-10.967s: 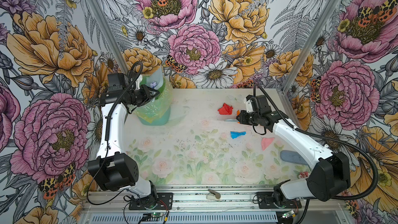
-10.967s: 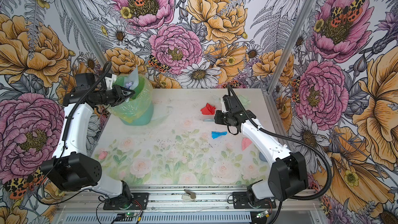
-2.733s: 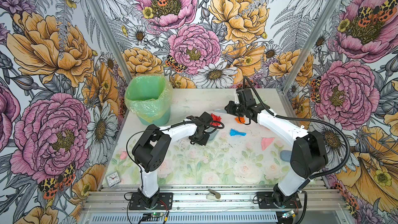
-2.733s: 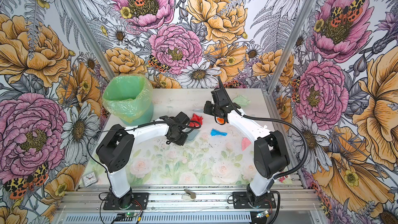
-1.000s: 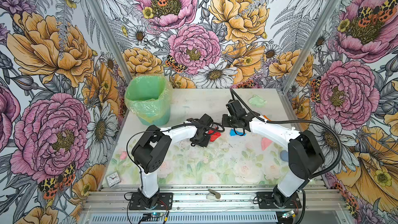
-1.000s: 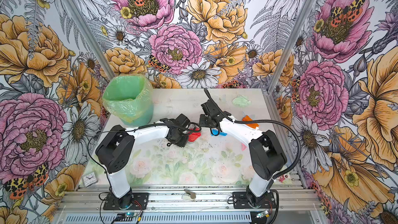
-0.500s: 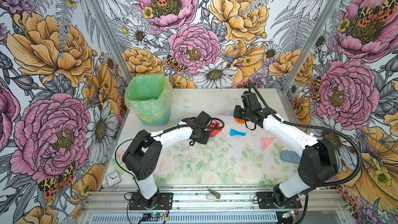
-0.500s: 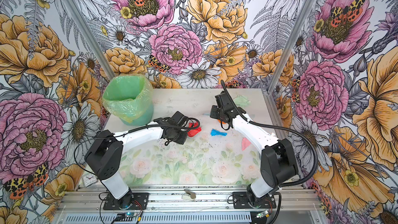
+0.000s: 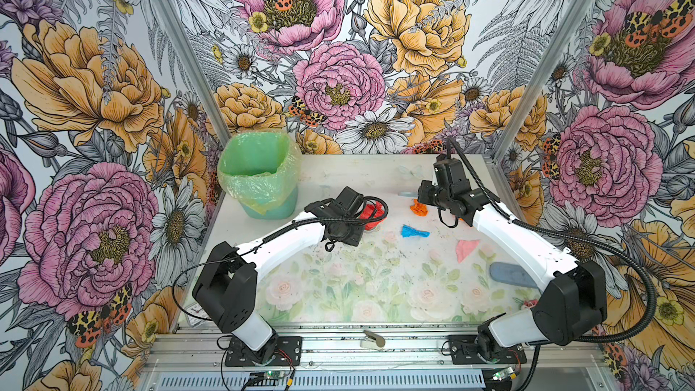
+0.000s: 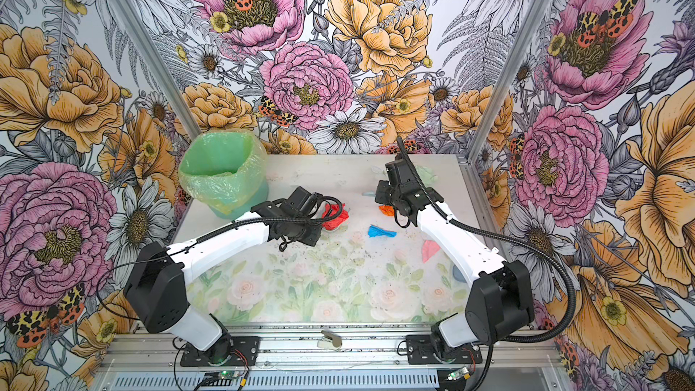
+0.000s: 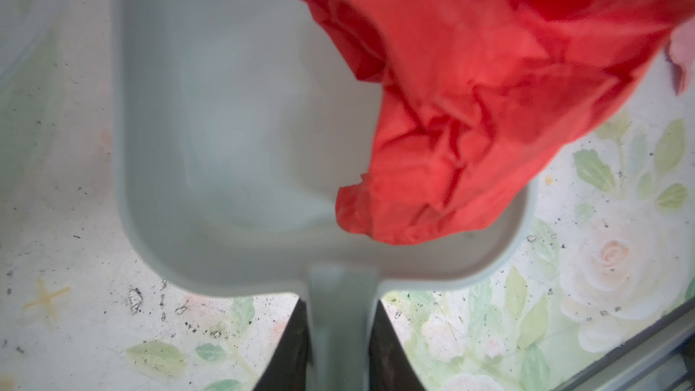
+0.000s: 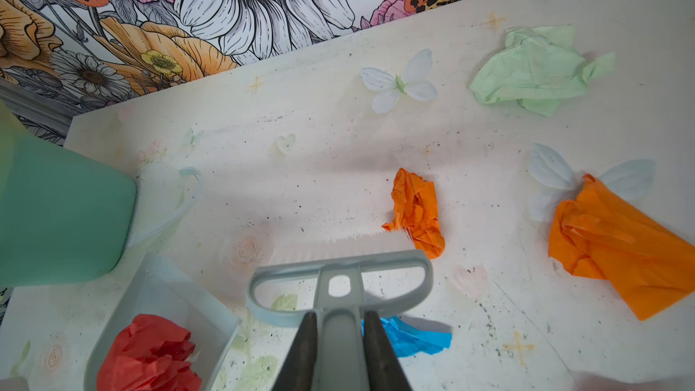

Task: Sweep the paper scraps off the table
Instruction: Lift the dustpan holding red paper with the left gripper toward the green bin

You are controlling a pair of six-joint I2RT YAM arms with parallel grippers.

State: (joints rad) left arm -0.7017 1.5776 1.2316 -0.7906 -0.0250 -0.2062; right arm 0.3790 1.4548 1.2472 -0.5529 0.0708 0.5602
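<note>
My left gripper (image 11: 340, 306) is shut on the handle of the pale grey-blue dustpan (image 11: 233, 144), which is held above the table (image 9: 338, 287). A crumpled red paper scrap (image 11: 489, 107) lies in the pan, overhanging one side. My right gripper (image 12: 340, 317) is shut on the brush (image 12: 338, 265) handle. The white bristles are above the table, near a small orange scrap (image 12: 415, 212). A blue scrap (image 9: 413, 232) lies just behind the brush. A pink scrap (image 9: 466, 249), a larger orange scrap (image 12: 620, 246) and a pale green scrap (image 12: 534, 69) lie loose farther right and back.
A green bin lined with a green bag (image 9: 259, 174) stands at the back left, close to the dustpan. A grey-blue oblong piece (image 9: 511, 274) lies by the right arm. A small pale object (image 9: 372, 338) sits on the front aluminium rail. Flowered walls close three sides.
My right gripper has drawn the brush away from the dustpan, back to the right beside the small orange scrap. The left arm shifted slightly with the dustpan; the red scrap stayed in it.
</note>
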